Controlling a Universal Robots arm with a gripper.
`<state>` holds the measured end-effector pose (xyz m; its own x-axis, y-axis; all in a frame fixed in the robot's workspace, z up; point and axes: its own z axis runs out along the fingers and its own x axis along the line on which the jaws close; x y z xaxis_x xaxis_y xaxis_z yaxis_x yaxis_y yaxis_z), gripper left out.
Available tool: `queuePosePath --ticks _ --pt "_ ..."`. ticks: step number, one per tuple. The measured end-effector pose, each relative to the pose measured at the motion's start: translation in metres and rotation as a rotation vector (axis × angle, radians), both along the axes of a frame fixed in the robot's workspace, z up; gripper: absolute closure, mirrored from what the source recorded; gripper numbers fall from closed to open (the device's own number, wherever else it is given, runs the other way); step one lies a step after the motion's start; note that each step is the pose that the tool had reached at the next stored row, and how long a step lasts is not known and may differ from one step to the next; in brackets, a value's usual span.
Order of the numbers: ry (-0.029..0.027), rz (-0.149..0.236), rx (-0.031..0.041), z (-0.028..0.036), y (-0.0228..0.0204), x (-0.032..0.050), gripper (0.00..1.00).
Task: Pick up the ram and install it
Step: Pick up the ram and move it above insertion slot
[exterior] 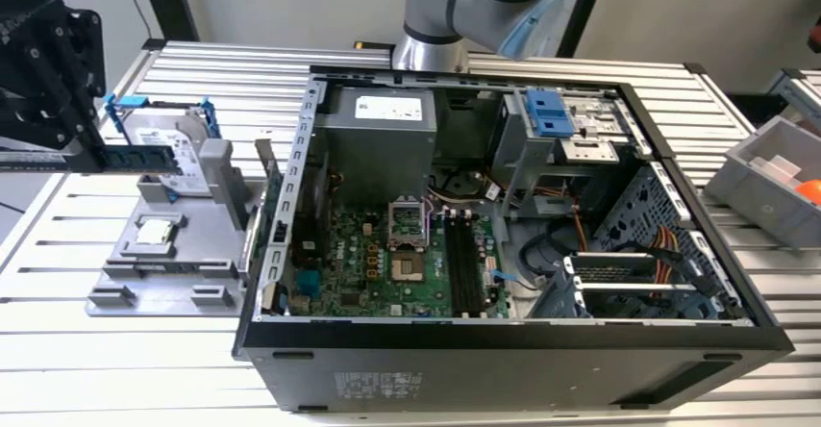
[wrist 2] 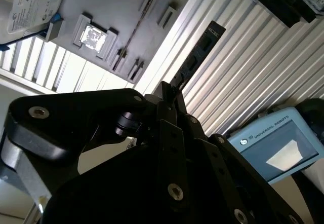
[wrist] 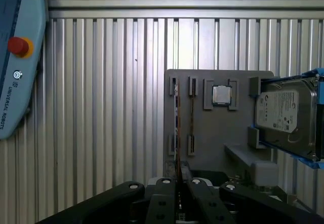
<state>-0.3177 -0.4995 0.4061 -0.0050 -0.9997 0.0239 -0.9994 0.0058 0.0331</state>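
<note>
Slatted metal table [exterior: 103,369], gripper [wrist: 178,184] clamped tight on the ram [exterior: 141,158], held up near the grey parts tray [wrist: 223,133]

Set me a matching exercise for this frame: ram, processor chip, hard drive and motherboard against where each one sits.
Things:
1 ram
2 processor chip
3 hard drive
4 motherboard

Places:
A inside the open computer case
B in a blue frame
C clamped in the pincer
D flat in a recess of the grey holder

Pairs: 1-C, 2-D, 3-B, 4-A.
</note>
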Motion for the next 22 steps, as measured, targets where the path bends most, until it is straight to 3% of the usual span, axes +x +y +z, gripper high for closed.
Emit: queuePosePath --ticks 22 --pt "0.0005 0.0 0.0 0.0 0.0 0.0467 1.0"
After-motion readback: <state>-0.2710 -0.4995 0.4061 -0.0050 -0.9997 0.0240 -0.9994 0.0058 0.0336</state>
